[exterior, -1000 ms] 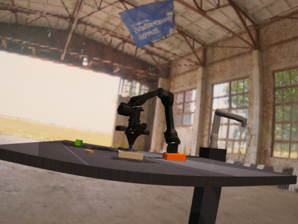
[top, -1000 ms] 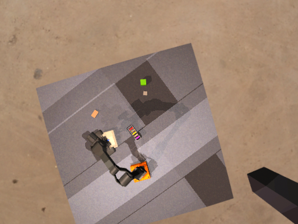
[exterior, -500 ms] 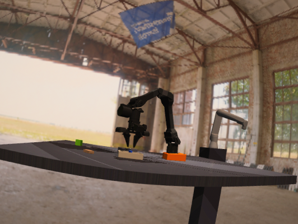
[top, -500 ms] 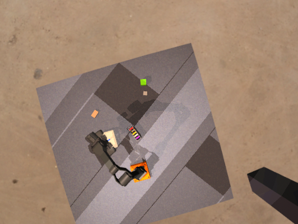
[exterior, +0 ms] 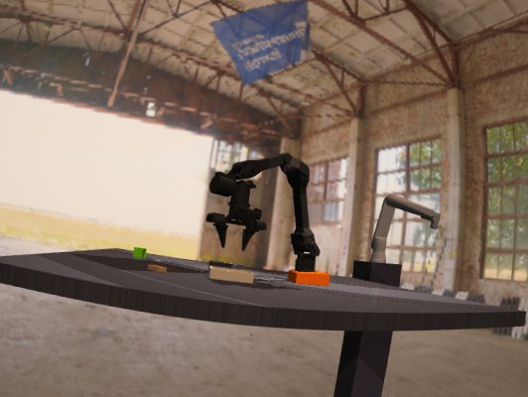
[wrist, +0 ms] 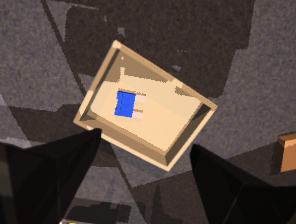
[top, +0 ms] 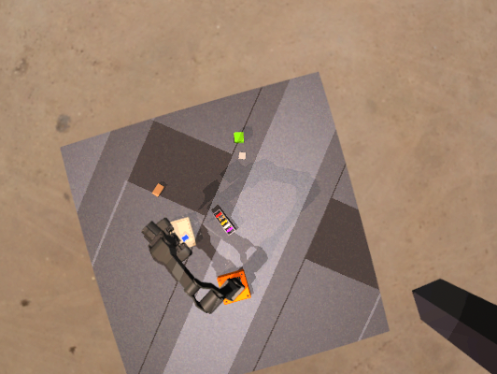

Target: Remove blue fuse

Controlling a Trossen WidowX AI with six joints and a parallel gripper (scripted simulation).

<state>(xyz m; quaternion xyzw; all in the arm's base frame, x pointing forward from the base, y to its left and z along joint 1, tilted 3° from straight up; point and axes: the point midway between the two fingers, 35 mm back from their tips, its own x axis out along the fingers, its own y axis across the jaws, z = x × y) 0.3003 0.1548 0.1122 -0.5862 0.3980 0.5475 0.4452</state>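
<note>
The blue fuse (top: 185, 237) (wrist: 125, 104) lies flat on the floor of the cream tray (top: 180, 222) (exterior: 230, 274) (wrist: 146, 73), inside its walls, with its pale prongs showing in the wrist view. The tray's wall hides it in the exterior view. My gripper (exterior: 234, 247) (wrist: 147, 142) is open and empty, fingers pointing down, above the tray and clear of it. The fuse block (top: 223, 221) stands beside the tray, apart from it, holding red, yellow, purple and other fuses. Only a sliver of the block shows at the wrist view's bottom edge.
An orange-brown block (top: 158, 190) (exterior: 157, 268) (wrist: 288, 154) lies beyond the tray. A green cube (top: 239, 137) (exterior: 140, 252) and a small pale pink block (top: 242, 155) lie farther off. The arm's base stands on an orange plate (top: 245, 296) (exterior: 312, 278).
</note>
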